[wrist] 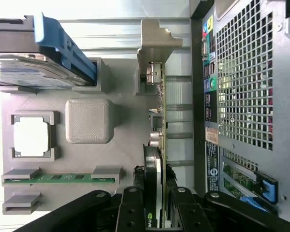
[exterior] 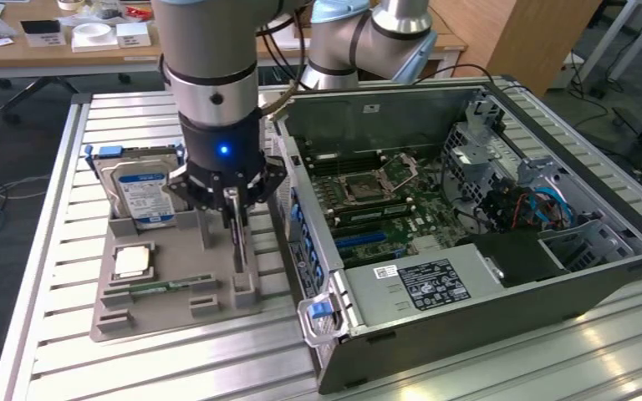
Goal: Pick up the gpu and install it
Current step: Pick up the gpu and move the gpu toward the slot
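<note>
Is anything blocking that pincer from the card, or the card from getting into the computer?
Nothing visible separates the pincer from the gpu, which is held on edge between its fingers; the pincer is right at it. Toward the motherboard, the rear wall of the computer case stands between, but the case is open on top.

arm (exterior: 215, 75): upright, wrist down | gripper (exterior: 231, 202) | fingers (wrist: 133, 208): clamped on gpu (wrist: 153, 166)

Oblique overhead exterior; wrist close above tray (wrist: 128, 145)
</note>
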`<action>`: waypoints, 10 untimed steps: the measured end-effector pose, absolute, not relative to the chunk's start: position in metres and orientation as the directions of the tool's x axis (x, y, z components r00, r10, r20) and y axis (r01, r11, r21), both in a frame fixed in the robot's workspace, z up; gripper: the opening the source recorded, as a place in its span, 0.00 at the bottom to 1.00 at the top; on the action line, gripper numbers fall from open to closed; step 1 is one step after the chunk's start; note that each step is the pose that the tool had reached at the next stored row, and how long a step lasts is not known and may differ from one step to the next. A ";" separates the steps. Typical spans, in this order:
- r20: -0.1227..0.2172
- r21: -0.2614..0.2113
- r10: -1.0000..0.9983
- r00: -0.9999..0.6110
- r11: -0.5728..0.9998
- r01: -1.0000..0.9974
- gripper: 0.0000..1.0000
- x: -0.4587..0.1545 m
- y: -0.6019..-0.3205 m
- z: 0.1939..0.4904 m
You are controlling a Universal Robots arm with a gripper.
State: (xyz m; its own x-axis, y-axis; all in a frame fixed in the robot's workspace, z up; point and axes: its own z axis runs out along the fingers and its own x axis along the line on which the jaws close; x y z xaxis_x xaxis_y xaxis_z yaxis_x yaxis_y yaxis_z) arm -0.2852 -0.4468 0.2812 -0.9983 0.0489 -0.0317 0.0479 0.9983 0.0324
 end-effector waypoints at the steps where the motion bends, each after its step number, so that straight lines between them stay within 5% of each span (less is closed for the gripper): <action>1: -0.032 0.033 0.049 -0.998 0.998 0.048 0.27 -0.285 -0.447 0.284; 10: -0.034 0.032 0.049 -0.998 0.998 0.048 0.27 -0.285 -0.447 0.307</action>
State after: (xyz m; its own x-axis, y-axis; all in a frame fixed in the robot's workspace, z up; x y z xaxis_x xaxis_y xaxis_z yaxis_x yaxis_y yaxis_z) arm -0.2852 -0.4468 0.3070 -0.9982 0.0490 -0.0335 0.0479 0.9983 0.0322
